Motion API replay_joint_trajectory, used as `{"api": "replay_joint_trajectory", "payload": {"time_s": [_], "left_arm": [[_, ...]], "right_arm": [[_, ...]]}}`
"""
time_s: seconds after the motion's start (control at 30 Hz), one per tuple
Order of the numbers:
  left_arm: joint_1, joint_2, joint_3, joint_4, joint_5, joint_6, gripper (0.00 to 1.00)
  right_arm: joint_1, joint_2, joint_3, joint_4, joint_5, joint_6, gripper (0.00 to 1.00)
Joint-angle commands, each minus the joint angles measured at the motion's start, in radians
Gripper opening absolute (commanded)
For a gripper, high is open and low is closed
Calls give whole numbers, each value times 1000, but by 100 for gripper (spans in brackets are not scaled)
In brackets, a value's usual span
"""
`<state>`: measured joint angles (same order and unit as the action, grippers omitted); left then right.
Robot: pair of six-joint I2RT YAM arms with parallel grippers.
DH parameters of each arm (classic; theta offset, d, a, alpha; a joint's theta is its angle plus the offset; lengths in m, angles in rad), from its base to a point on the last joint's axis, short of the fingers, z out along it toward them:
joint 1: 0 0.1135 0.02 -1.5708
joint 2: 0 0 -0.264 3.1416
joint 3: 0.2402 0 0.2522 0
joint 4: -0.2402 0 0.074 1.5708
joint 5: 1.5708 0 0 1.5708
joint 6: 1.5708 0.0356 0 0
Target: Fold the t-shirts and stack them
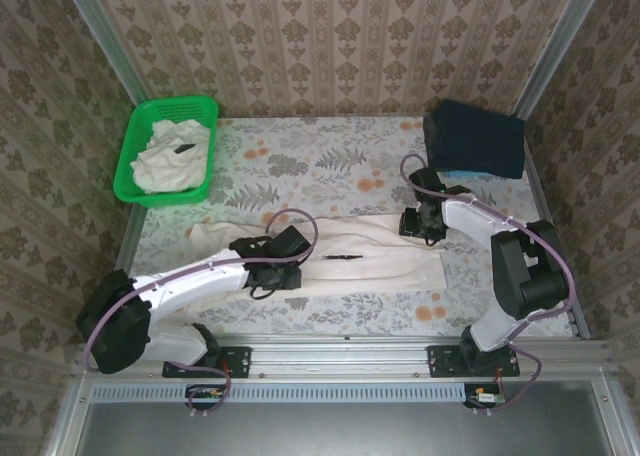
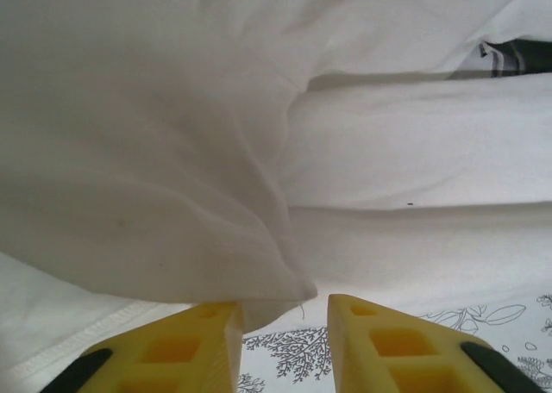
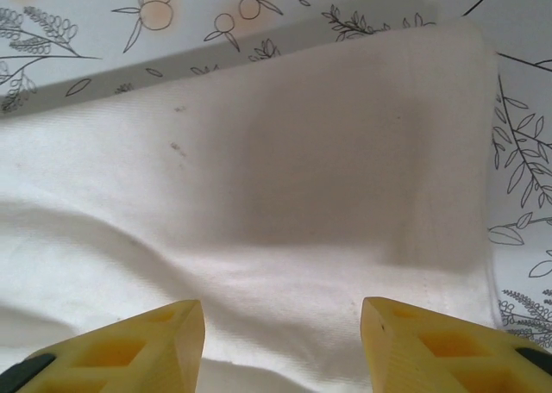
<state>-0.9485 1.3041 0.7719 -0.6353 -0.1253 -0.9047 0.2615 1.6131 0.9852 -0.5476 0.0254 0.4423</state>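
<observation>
the flowered surface (image 1: 330, 166) carries one long off-white t-shirt (image 1: 380, 261), flat in a band nearer the arms than the green basket (image 1: 128, 171) and to its right; more t-shirts (image 1: 170, 161) lie crumpled inside the basket; the left hand (image 2: 285, 305) hangs released at a loose fold on the end closer to the basket; the right hand (image 3: 280, 324) is spread open over the end farthest from it; the cloth looks light and limp, so pinch a hem or corner.
</observation>
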Motion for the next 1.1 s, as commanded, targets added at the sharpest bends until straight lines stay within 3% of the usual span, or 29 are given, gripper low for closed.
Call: {"api": "replay_joint_trajectory", "payload": {"time_s": [0.0, 0.2, 0.33, 0.43, 0.57, 0.7, 0.73, 1.07], "left_arm": [[0, -66, -8, -4, -13, -10, 46], [94, -332, -121, -105, -93, -9, 49], [225, -450, -258, -82, -12, 8, 42], [271, -462, -328, -24, 48, 22, 41], [272, -414, -353, 40, 71, 28, 35], [271, -406, -333, -12, 62, 33, 2], [272, -419, -326, -40, 55, 32, 0], [201, -600, -252, -251, 7, -19, 0]], "right_arm": [[29, -40, -8, 3, -3, 14, 53], [100, -57, -8, 7, 15, 25, 53], [107, -37, 0, 4, 30, 30, 53], [107, -25, 11, -3, 33, 29, 53], [107, -23, 20, -9, 37, 27, 53], [107, -25, 21, -11, 37, 26, 53], [107, -25, 21, -11, 37, 24, 53], [108, 20, 26, 8, 21, 25, 53]]}}
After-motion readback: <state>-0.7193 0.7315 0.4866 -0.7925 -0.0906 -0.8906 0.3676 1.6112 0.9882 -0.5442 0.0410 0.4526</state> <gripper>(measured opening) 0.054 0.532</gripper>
